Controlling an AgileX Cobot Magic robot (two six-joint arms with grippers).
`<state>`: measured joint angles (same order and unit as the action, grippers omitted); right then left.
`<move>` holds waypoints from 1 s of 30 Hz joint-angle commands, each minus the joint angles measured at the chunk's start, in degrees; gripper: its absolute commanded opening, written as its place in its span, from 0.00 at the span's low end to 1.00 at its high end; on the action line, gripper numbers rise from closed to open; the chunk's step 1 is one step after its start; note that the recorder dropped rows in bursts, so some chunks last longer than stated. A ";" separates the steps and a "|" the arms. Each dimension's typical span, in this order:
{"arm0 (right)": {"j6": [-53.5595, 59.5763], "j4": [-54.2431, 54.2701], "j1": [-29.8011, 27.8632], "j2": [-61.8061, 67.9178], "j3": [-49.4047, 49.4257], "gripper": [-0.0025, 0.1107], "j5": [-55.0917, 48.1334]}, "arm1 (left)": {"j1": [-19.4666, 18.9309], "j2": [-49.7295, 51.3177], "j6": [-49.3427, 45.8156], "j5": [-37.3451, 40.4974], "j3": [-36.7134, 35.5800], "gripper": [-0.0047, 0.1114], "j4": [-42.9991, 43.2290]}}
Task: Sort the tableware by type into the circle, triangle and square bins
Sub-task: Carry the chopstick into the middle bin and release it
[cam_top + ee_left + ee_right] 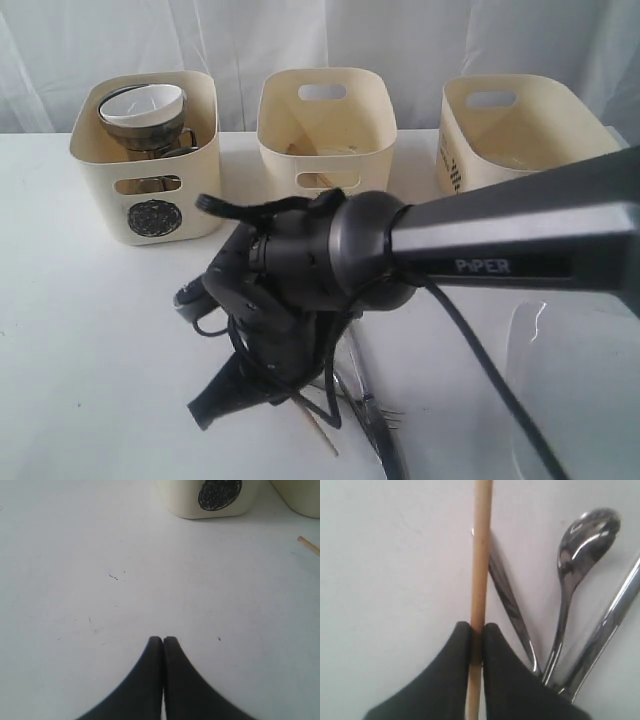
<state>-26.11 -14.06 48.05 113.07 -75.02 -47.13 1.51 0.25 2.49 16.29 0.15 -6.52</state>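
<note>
R gripper [476, 630] pinching chopstick [481, 555] over white table [395, 555], curtain [130, 40] behind.

Bright, even light casts soft shadows, with glare on the spoon [585, 535].

The exterior camera sits high in front of the worktop [80, 330] and faces the circle bin [145, 160] and its two neighbours along the white curtain [400, 40]. My right arm [500, 235] crosses close before its lens. My left wrist camera rides low, looking over my left claw [163, 640] across bare worktop to that same circle bin. My right wrist camera looks down from very near, past my right claw [476, 629], onto a wooden chopstick [481, 555] and a steel spoon [585, 535]. The exterior view also catches that chopstick.
</note>
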 commanded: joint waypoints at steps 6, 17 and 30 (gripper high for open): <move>-22.02 -35.17 -0.72 -13.92 -3.18 0.02 4.65 | 0.37 -0.25 0.15 0.03 -0.15 0.04 -0.24; -94.44 -85.89 -18.47 -6.87 -4.14 0.02 14.23 | 0.37 -0.25 0.15 0.03 -0.15 0.04 -0.24; -93.88 -85.89 -24.72 4.48 -14.85 0.02 23.40 | 0.37 -0.25 0.15 0.03 -0.15 0.04 -0.24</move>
<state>-120.30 -99.08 24.22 115.52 -87.25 -24.52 1.51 0.25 2.49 16.29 0.15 -6.52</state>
